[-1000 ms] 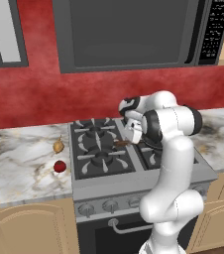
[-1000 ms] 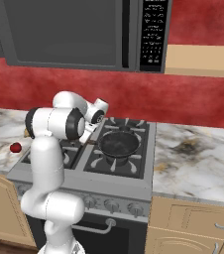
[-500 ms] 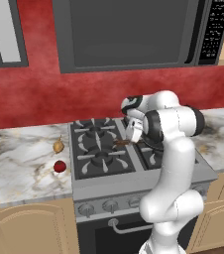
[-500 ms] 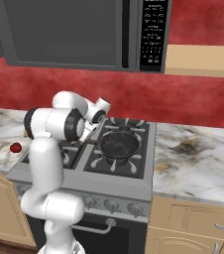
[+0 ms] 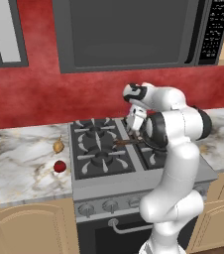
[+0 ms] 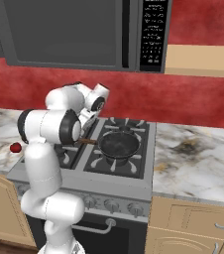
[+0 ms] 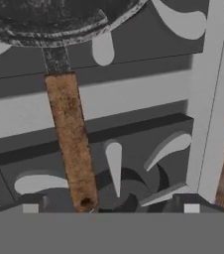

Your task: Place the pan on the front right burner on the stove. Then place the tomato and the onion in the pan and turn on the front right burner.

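Note:
The black pan rests on the front right burner of the stove, its wooden handle pointing left. My gripper hovers just above that handle, open. In the hand view the fingertips stand wide apart with the handle's end between them, untouched, and the pan's rim at the top. In the left base view my gripper sits over the handle and my arm hides the pan. The onion and tomato lie on the counter left of the stove.
A dark microwave hangs above the stove. Marble counter stretches to the right and more counter to the left. Knobs line the stove's front. The tomato lies at the left edge of the right base view.
The jaws have opened and let go of the pan's handle. The pan stays on the burner and the arm has lifted the gripper off the handle.

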{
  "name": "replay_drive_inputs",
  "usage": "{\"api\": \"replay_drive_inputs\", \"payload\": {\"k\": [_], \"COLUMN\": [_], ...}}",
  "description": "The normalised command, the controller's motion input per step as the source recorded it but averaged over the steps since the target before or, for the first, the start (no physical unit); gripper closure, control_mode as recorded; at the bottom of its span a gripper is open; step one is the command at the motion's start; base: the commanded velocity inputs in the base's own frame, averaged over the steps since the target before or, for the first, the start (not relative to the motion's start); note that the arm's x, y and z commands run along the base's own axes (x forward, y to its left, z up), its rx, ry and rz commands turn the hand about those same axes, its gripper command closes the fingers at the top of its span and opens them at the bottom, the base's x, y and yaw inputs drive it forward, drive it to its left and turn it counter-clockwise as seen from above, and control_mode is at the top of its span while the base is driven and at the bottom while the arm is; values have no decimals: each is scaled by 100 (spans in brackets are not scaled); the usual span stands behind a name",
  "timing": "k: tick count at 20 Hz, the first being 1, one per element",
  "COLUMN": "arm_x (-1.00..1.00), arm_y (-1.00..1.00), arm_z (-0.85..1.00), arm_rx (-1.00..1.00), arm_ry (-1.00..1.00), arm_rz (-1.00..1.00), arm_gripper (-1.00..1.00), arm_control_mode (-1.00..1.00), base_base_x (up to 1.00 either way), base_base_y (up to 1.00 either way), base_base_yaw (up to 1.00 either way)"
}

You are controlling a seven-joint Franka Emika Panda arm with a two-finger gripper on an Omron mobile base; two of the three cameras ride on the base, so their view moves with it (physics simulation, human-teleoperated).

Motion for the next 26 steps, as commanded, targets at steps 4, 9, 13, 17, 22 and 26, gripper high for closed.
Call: {"api": "replay_drive_inputs", "payload": {"k": [4,9,13,17,22,26], "arm_x": [0,0,1,3,-1,-1], "arm_y": [35,58,46,38,37,24], "arm_z": [36,9,7,9,0,0], "arm_rx": [-2,-5,-1,0,0,8], "arm_ry": [0,0,0,1,0,-6], "arm_rz": [19,43,50,51,42,29], "arm_gripper": [-100,-100,-100,-100,-100,-100], "arm_control_mode": [-100,-100,-100,-100,-100,-100], "base_base_x": [0,0,0,0,0,0], "base_base_y": [0,0,0,0,0,0], "base_base_yaw": [0,0,0,0,0,0]}}
